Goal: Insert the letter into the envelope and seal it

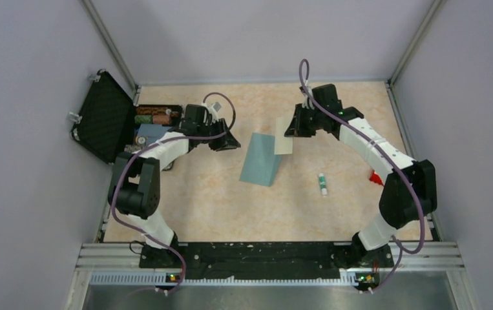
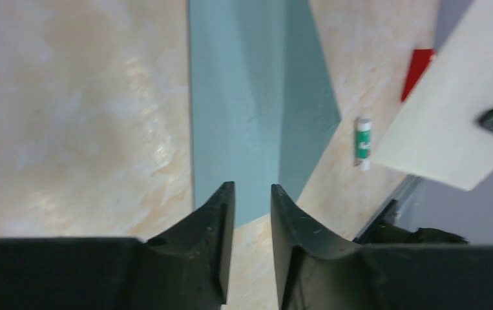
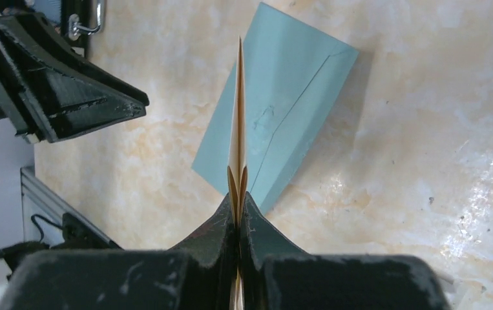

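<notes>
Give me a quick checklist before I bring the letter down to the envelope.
1. Letter gripped: ok. The right tool is shut on the letter, seen edge-on.
2. Flap open: ok. The envelope shows its flap folded out.
3. Envelope pinned: not ok. The left tool hangs at the envelope's end, jaws apart, nothing between them.
4. Pocket mouth lifted: cannot tell.
5. Path clear: ok. The glue stick lies apart from the envelope.
</notes>
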